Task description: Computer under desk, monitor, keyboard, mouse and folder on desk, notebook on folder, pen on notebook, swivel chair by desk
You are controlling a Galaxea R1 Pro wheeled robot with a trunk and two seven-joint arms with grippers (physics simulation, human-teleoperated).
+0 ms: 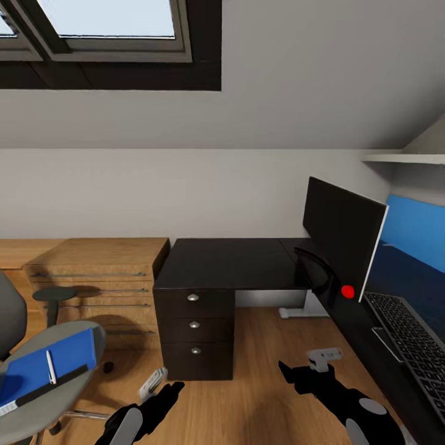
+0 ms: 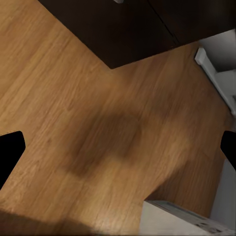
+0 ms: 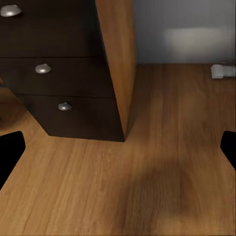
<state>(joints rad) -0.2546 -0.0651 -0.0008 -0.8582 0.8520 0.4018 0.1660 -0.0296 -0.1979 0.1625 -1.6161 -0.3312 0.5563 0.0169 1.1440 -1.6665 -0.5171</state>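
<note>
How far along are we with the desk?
Done: monitor and keyboard are on the desk, side by side. In hand: nothing; left gripper and right gripper are open over the floor. Left: the folder, with the notebook and pen on it, sits on the chair.

The head view looks forward and down from standing height at the desk (image 1: 228, 262), with the wall and a skylight behind. The left wrist view faces almost straight down, close over the wooden floor (image 2: 73, 108). The right wrist view sits low and looks down at the drawer unit (image 3: 59, 73). All three share that drawer unit and floor.
</note>
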